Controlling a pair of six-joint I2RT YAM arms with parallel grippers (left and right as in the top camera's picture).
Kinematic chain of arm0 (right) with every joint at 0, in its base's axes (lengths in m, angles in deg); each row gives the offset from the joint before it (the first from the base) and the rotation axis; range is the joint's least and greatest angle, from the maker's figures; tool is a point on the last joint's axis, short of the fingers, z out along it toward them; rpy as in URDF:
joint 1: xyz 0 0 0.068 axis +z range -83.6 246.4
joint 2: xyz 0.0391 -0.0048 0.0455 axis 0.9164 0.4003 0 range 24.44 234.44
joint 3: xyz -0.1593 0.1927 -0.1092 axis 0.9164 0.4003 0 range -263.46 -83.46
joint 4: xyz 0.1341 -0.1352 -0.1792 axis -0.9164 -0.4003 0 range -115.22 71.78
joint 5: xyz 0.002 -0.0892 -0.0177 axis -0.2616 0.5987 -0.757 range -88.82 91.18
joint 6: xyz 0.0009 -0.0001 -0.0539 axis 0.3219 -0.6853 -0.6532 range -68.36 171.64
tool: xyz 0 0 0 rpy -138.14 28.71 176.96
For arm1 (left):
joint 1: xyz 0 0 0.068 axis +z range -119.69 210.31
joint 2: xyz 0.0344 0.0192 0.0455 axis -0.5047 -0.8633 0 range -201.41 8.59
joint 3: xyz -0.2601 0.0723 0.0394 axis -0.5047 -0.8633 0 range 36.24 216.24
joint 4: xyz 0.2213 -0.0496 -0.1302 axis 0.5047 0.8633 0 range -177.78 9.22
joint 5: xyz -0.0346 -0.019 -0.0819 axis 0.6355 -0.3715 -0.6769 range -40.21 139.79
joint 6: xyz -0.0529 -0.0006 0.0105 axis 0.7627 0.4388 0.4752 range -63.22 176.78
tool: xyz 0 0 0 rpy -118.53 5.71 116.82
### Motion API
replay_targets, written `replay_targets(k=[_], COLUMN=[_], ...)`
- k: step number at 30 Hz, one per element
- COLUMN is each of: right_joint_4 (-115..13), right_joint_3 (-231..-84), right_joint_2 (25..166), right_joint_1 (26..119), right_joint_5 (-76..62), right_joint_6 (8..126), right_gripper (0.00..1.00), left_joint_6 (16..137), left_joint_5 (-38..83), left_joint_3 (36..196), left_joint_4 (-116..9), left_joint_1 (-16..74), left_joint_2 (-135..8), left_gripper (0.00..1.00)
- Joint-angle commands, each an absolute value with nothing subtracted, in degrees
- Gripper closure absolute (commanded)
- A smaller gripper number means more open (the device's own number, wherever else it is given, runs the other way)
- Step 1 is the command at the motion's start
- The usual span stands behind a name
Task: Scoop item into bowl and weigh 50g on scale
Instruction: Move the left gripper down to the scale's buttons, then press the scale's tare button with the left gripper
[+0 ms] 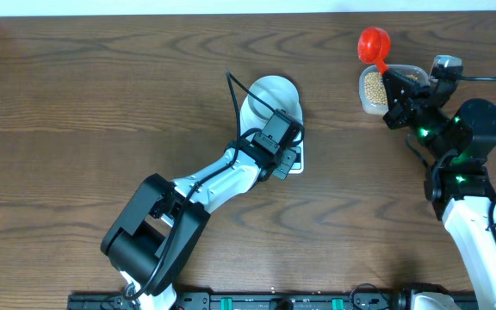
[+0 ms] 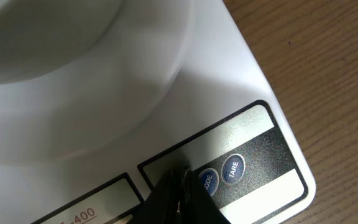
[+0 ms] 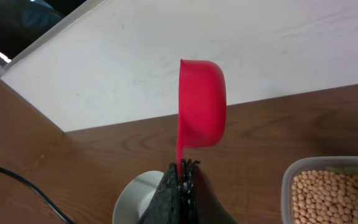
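**Scoop hanging over the bean tub, left fingers hovering at the scale's buttons**

From overhead we are seeing the bowl [image 1: 269, 95] sitting on the scale [image 2: 247, 81], just off the centre of the table [image 1: 102, 86] toward 12 o'clock. The scale's button end is pointing to 5 o'clock from the bowl. The left gripper [image 1: 288, 155] is hovering right over that end.

In the left wrist view its fingers are pressing together with nothing between them. Their tips are lying just at 8 o'clock of the MODE button [image 2: 209, 180]. The TARE button [image 2: 233, 168] is sitting just beside MODE at 2 o'clock. We cannot tell whether the tips are touching the panel.

The beans [image 3: 334, 196] are lying in the clear tub [image 3: 328, 163]. Overhead, that tub is sitting toward the table's 2 o'clock, well apart from the bowl and scale.

The right gripper [image 3: 182, 171] is clamping the thin handle of the red scoop [image 3: 201, 102], its jaws standing closed tight on it. In the right wrist view the scoop's cup is standing at 12 o'clock from the fingers, turned side-on to the camera, and the tub is lying at 4 o'clock. Overhead, the cup is hanging at 12 o'clock of the tub, just past its far rim. We cannot tell whether the cup is carrying any beans.
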State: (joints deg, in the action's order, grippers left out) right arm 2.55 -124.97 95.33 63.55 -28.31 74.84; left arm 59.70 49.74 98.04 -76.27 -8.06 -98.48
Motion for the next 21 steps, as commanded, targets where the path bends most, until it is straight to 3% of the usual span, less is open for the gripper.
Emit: replay_targets(k=[1, 13, 21], right_joint_4=[2.5, 2.6, 2.6], right_joint_3=[-125.8, -125.8, -125.8], right_joint_2=[95.7, 95.7, 97.2], right_joint_1=[64.1, 64.2, 64.2], right_joint_5=[-27.6, -22.6, -21.2], right_joint_6=[73.9, 73.9, 73.9], right_gripper=[0.99, 0.99, 0.99], left_joint_6=[59.1, 58.9, 58.9], left_joint_5=[50.3, 50.9, 50.9], left_joint_3=[98.1, 98.1, 98.1], left_joint_4=[-74.9, -69.2, -70.5], left_joint_1=[-7.8, -7.8, -8.5], left_joint_2=[-100.8, -87.6, -93.4], left_gripper=[0.93, 0.93, 0.93])
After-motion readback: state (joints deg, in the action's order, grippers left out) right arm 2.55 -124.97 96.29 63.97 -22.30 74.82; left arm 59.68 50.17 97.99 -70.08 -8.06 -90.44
